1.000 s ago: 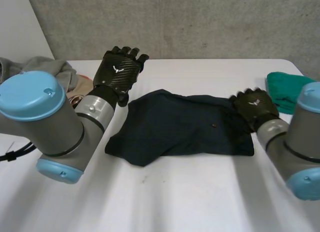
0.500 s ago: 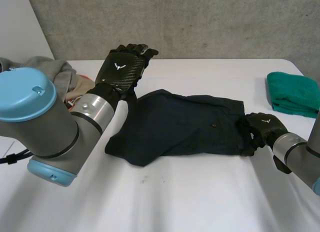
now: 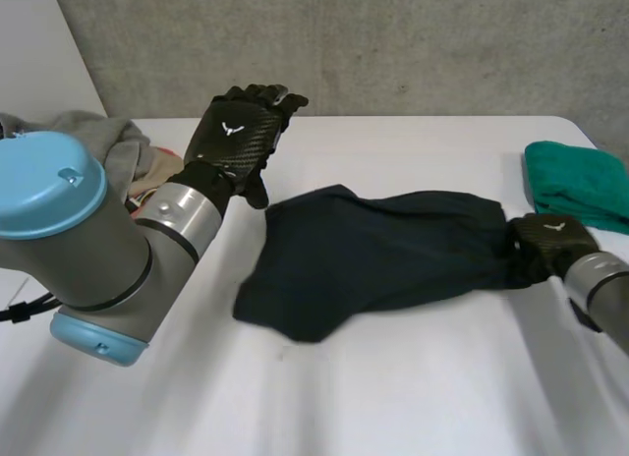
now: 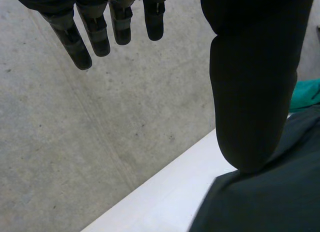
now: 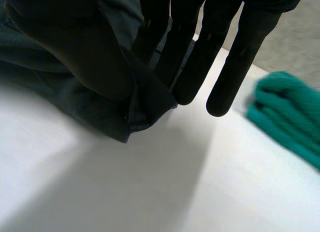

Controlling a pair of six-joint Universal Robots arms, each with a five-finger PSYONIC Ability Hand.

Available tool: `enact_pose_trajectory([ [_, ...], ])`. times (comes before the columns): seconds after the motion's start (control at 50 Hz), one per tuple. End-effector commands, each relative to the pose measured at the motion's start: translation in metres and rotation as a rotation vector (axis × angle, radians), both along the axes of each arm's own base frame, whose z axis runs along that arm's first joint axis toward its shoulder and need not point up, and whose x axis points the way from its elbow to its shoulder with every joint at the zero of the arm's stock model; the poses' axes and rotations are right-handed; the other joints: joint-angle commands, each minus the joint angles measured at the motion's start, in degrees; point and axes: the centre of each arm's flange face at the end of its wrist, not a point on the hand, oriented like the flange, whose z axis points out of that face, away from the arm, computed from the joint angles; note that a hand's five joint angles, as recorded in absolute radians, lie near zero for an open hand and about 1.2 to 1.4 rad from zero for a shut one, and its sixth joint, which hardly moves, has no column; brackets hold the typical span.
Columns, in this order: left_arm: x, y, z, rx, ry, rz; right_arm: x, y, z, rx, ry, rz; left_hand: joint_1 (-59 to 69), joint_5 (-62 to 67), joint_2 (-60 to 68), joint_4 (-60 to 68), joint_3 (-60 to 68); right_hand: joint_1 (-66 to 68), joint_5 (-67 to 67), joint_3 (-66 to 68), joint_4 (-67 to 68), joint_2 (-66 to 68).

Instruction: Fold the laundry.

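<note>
A dark navy garment (image 3: 373, 255) lies rumpled in the middle of the white table (image 3: 393, 397). My right hand (image 3: 552, 242) is at its right edge. In the right wrist view the right hand (image 5: 75, 47) pinches that edge of the garment (image 5: 95, 112) between its thumb and fingers. My left hand (image 3: 236, 132) is raised above the table just beyond the garment's far left corner, fingers straight, holding nothing. In the left wrist view the left hand (image 4: 255, 82) hangs open, with the garment (image 4: 265, 202) below its thumb.
A folded green cloth (image 3: 575, 181) lies at the table's right edge, close beside my right hand and past its fingertips (image 5: 290, 117). A heap of grey clothes (image 3: 108, 146) sits at the far left. A concrete wall stands behind the table.
My right hand has closed on the garment's right edge and drawn it to the right; the whole garment has slid that way. The left hand has shifted slightly right and stayed open.
</note>
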Motion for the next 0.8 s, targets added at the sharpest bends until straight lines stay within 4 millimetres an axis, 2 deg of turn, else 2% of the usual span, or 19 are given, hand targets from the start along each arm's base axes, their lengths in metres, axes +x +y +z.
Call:
enact_pose_trajectory([
  [0.02, 0.003, 0.003, 0.003, -0.003, 0.004, 0.003, -0.017, -0.009, 0.013, -0.072, 0.244, 0.038, -1.2, -2.8, -1.4, -1.4, -1.8, 19.8, 14.8, 12.8, 11.6, 13.2],
  [0.08, 0.005, 0.003, 0.003, -0.002, 0.005, 0.006, 0.002, -0.007, 0.031, -0.145, 0.258, 0.088, -1.2, -2.8, -1.4, -1.4, -1.8, 19.8, 14.8, 12.8, 11.6, 13.2],
  [0.1, 0.006, 0.002, 0.003, -0.001, 0.004, 0.012, 0.025, 0.0, 0.044, -0.205, 0.262, 0.152, -1.2, -2.8, -1.4, -1.4, -1.8, 19.8, 14.8, 12.8, 11.6, 13.2],
  [0.18, 0.009, 0.0, 0.004, -0.001, 0.004, 0.021, 0.07, 0.014, 0.064, -0.316, 0.24, 0.283, -1.2, -2.8, -1.4, -1.4, -1.8, 19.8, 14.8, 12.8, 11.6, 13.2],
  [0.22, 0.01, 0.001, 0.005, -0.002, 0.007, 0.022, 0.086, 0.02, 0.069, -0.357, 0.235, 0.328, -1.2, -2.8, -1.4, -1.4, -1.8, 19.8, 14.8, 12.8, 11.6, 13.2],
  [0.24, 0.012, 0.001, 0.006, -0.004, 0.008, 0.027, 0.108, 0.031, 0.072, -0.411, 0.237, 0.403, -1.2, -2.8, -1.4, -1.4, -1.8, 19.8, 14.8, 12.8, 11.6, 13.2],
  [0.3, 0.017, -0.001, 0.009, -0.009, 0.011, 0.039, 0.143, 0.057, 0.069, -0.479, 0.254, 0.548, -1.2, -2.8, -1.4, -1.4, -1.8, 19.8, 14.8, 12.8, 11.6, 13.2],
  [0.34, 0.023, -0.003, 0.013, -0.018, 0.016, 0.056, 0.185, 0.101, 0.05, -0.55, 0.312, 0.783, -1.2, -2.8, -1.4, -1.4, -1.8, 19.8, 14.8, 12.8, 11.6, 13.2],
  [0.4, 0.028, -0.004, 0.016, -0.023, 0.018, 0.07, 0.202, 0.122, 0.028, -0.555, 0.35, 0.913, -1.2, -2.8, -1.4, -1.4, -1.8, 19.8, 14.8, 12.8, 11.6, 13.2],
  [0.42, 0.029, -0.004, 0.017, -0.027, 0.02, 0.074, 0.209, 0.13, 0.015, -0.547, 0.373, 0.964, -1.2, -2.8, -1.4, -1.4, -1.8, 19.8, 14.8, 12.8, 11.6, 13.2],
  [0.48, 0.031, -0.005, 0.019, -0.03, 0.024, 0.079, 0.215, 0.134, 0.006, -0.532, 0.384, 0.992, -1.2, -2.8, -1.4, -1.4, -1.8, 19.8, 14.8, 12.8, 11.6, 13.2],
  [0.54, 0.033, -0.006, 0.022, -0.038, 0.026, 0.087, 0.224, 0.142, 0.014, -0.523, 0.333, 1.008, -1.2, -2.8, -1.4, -1.4, -1.8, 19.8, 14.8, 12.8, 11.6, 13.2],
  [0.58, 0.035, -0.008, 0.025, -0.046, 0.03, 0.093, 0.225, 0.142, 0.018, -0.5, 0.282, 1.0, -1.2, -2.8, -1.4, -1.4, -1.8, -3.7, -8.7, -10.7, -11.9, -10.4],
  [0.6, 0.036, -0.008, 0.026, -0.049, 0.03, 0.096, 0.225, 0.141, 0.021, -0.484, 0.25, 0.986, -1.2, -2.8, -1.4, -1.4, -1.8, -20.2, -25.2, -27.2, -28.3, -26.8],
  [0.62, 0.038, -0.011, 0.03, -0.059, 0.035, 0.107, 0.224, 0.139, 0.033, -0.443, 0.159, 0.948, -1.2, -2.8, -1.4, -1.4, -1.8, -43.0, -48.0, -50.0, -51.1, -49.6],
  [0.68, 0.041, -0.016, 0.037, -0.079, 0.046, 0.117, 0.221, 0.14, 0.051, -0.375, 0.014, 0.9, -1.2, -2.8, -1.4, -1.4, -1.8, -49.5, -54.4, -56.4, -57.6, -56.1],
  [0.7, 0.04, -0.018, 0.044, -0.097, 0.055, 0.12, 0.218, 0.14, 0.065, -0.33, -0.089, 0.866, -1.2, -2.8, -1.4, -1.4, -1.8, -50.2, -55.2, -57.2, -58.4, -56.8],
  [0.74, 0.039, -0.019, 0.051, -0.111, 0.065, 0.122, 0.214, 0.138, 0.075, -0.284, -0.176, 0.823, -1.2, -2.8, -1.4, -1.4, -1.8, -50.2, -55.2, -57.2, -58.4, -56.8],
  [0.8, 0.036, -0.02, 0.065, -0.132, 0.078, 0.117, 0.195, 0.118, 0.092, -0.208, -0.316, 0.705, -1.2, -2.8, -1.4, -1.4, -1.8, -50.2, -55.2, -57.2, -58.4, -56.8],
])
